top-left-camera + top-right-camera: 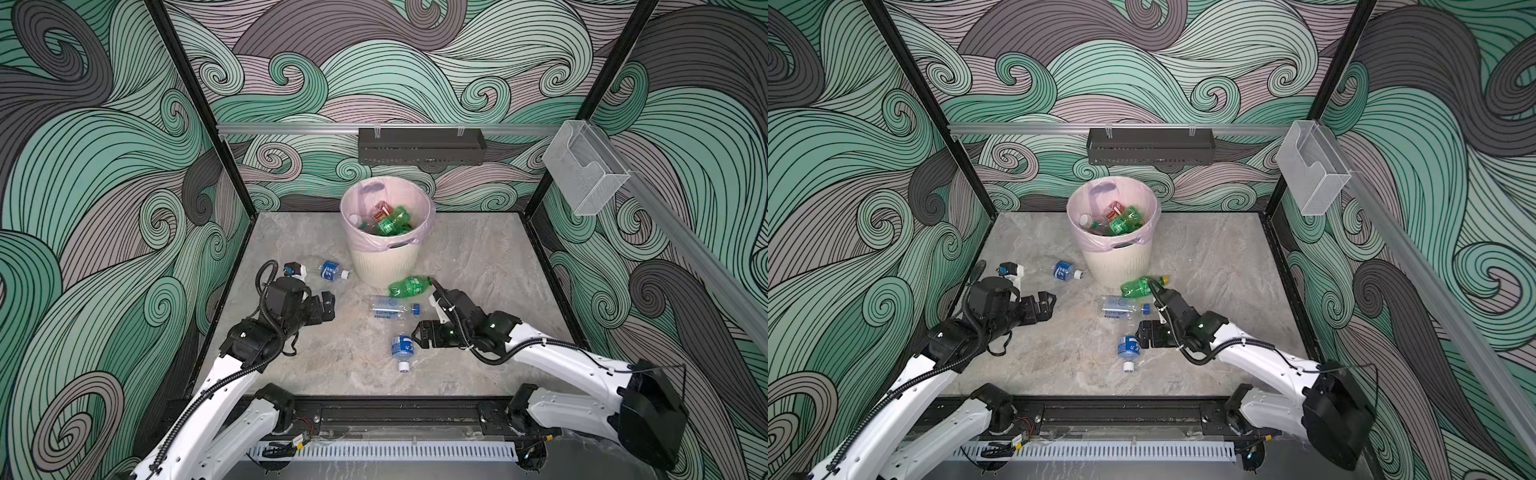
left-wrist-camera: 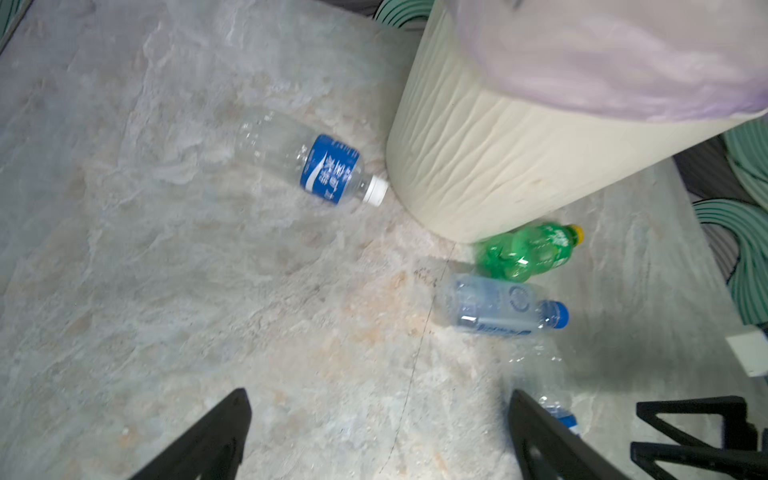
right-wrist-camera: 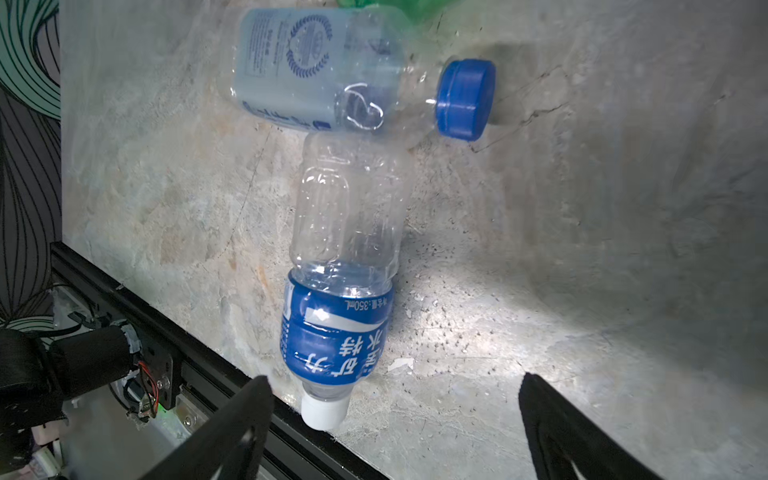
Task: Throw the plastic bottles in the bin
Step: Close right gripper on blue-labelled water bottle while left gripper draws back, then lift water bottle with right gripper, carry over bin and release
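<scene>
The cream bin (image 1: 386,266) with a pink liner stands at the back middle and holds green and red-labelled plastic bottles (image 1: 390,222). Several more lie on the stone floor: a clear blue-labelled one (image 1: 332,271) left of the bin, a green one (image 1: 409,286), a clear blue-capped one (image 1: 390,308) and a blue-labelled white-capped one (image 1: 402,347). My right gripper (image 3: 395,377) is open just beside that last bottle (image 3: 336,328), whose cap lies near one finger. My left gripper (image 2: 378,392) is open over bare floor, short of the bottle (image 2: 328,170) by the bin (image 2: 498,166).
A black perforated tray (image 1: 422,146) hangs on the back wall and a white mesh box (image 1: 584,168) on the right wall. A black rail (image 1: 395,411) runs along the floor's front edge, close to the white-capped bottle. Patterned walls close in three sides.
</scene>
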`<action>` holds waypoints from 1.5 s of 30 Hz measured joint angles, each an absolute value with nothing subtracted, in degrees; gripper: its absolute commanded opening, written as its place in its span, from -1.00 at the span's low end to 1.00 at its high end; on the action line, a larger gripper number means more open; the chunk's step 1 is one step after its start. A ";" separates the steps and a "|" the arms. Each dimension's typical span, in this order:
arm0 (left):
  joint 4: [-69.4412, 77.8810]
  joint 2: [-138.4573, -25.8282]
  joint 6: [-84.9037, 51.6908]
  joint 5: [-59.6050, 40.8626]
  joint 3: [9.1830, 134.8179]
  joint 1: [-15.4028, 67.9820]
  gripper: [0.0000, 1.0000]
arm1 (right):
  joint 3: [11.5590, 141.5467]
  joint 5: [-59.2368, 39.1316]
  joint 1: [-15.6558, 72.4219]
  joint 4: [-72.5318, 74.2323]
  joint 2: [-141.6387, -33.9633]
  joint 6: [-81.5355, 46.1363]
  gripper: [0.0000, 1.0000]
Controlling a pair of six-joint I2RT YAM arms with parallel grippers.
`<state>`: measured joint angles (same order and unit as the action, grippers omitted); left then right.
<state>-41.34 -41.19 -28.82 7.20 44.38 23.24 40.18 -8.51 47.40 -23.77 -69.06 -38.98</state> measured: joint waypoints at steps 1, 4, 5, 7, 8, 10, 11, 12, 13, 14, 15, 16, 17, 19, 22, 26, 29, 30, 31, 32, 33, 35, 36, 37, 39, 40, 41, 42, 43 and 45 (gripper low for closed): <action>-41.74 -40.01 -29.69 7.57 42.52 23.24 0.97 | 40.84 -8.32 48.27 -23.27 -70.72 -39.29 0.81; -42.57 -37.89 -31.90 8.45 39.03 23.22 0.97 | 42.44 -8.34 50.17 -20.25 -75.99 -39.88 0.73; -42.70 -37.50 -32.51 8.60 38.30 23.20 0.97 | 42.70 -8.47 50.61 -19.09 -77.54 -40.03 0.71; -42.96 -36.86 -33.76 8.88 37.45 23.16 0.97 | 43.20 -8.99 51.42 -16.60 -81.36 -40.60 0.67; -42.98 -36.86 -34.11 9.02 37.41 23.16 0.97 | 43.38 -9.13 51.72 -15.51 -82.85 -40.84 0.65; -42.89 -36.88 -34.59 9.43 37.41 23.14 0.97 | 43.62 -9.41 52.21 -13.34 -85.76 -41.17 0.59; -42.92 -36.88 -34.74 9.58 37.41 23.14 0.97 | 43.77 -9.39 52.34 -12.49 -86.91 -41.21 0.56; -42.89 -36.91 -34.85 9.76 37.41 23.14 0.97 | 43.99 -9.23 52.49 -11.81 -87.92 -41.36 0.52; -42.92 -36.97 -34.98 9.87 37.41 23.14 0.97 | 44.16 -8.93 52.58 -11.09 -88.88 -41.52 0.48; -42.89 -37.06 -35.09 9.93 37.41 23.11 0.98 | 44.23 -8.67 52.60 -10.61 -89.41 -41.58 0.46; -42.92 -37.30 -35.16 9.96 37.41 23.11 0.97 | 44.25 -8.19 52.60 -10.15 -89.80 -41.65 0.44; -42.94 -37.43 -35.18 10.02 37.41 23.11 0.97 | 44.25 -7.66 52.60 -10.00 -90.02 -41.78 0.41; -42.94 -37.47 -35.22 10.07 37.41 23.11 0.97 | 44.25 -7.33 52.60 -10.02 -90.04 -41.69 0.39; -42.94 -37.74 -35.22 10.13 37.41 23.11 0.97 | 44.36 -6.48 52.62 -10.22 -90.08 -41.23 0.35; -42.94 -37.76 -35.27 10.28 37.41 23.11 0.97 | 44.93 -5.63 52.75 -11.44 -90.08 -40.53 0.31; -42.94 -37.76 -35.42 10.33 37.41 23.11 0.97 | 45.25 -3.29 52.82 -13.61 -89.41 -39.38 0.29; -42.94 -37.76 -35.48 10.35 37.41 23.11 0.97 | 44.51 -0.34 52.73 -15.51 -86.83 -38.63 0.28; -42.94 -37.76 -35.51 10.33 37.41 23.11 0.97 | 43.90 0.54 52.66 -15.88 -85.38 -38.28 0.28; -42.94 -37.76 -35.51 10.35 37.41 23.11 0.97 | 43.31 1.26 52.49 -16.16 -83.79 -38.04 0.27; -42.94 -37.76 -35.53 10.35 37.41 23.11 0.97 | 42.74 1.74 52.27 -16.32 -82.43 -37.82 0.27; -42.94 -37.76 -35.57 10.37 37.41 23.11 0.97 | 41.98 2.26 51.88 -16.47 -80.66 -37.54 0.27; -42.94 -37.74 -35.59 10.41 37.41 23.11 0.97 | 40.27 3.09 50.89 -16.32 -77.41 -36.99 0.27; -42.94 -37.76 -35.59 10.50 37.41 23.11 0.97 | 39.29 3.33 50.35 -16.14 -75.64 -36.71 0.27; -42.92 -37.76 -35.59 10.55 37.41 23.11 0.97 | 38.46 3.51 49.89 -15.99 -74.22 -36.45 0.27; -42.92 -37.78 -35.59 10.72 37.41 23.11 0.97 | 36.45 3.66 48.71 -15.62 -70.87 -35.90 0.26; -42.92 -37.78 -35.62 10.74 37.41 23.11 0.97 | 35.75 3.66 48.25 -15.62 -69.67 -35.66 0.26; -42.89 -37.82 -35.62 10.74 37.41 23.11 0.97 | 34.94 3.62 47.66 -15.64 -68.23 -35.35 0.26; -42.92 -38.04 -35.64 10.74 37.41 23.11 0.97 | 34.28 3.51 47.07 -15.66 -66.94 -35.00 0.26; -42.87 -38.17 -35.66 10.74 37.41 23.11 0.97 | 33.89 3.40 46.65 -15.70 -66.06 -34.72 0.26; -42.85 -38.65 -35.75 10.72 37.43 23.11 0.97 | 33.06 3.20 45.84 -15.90 -63.99 -34.26 0.26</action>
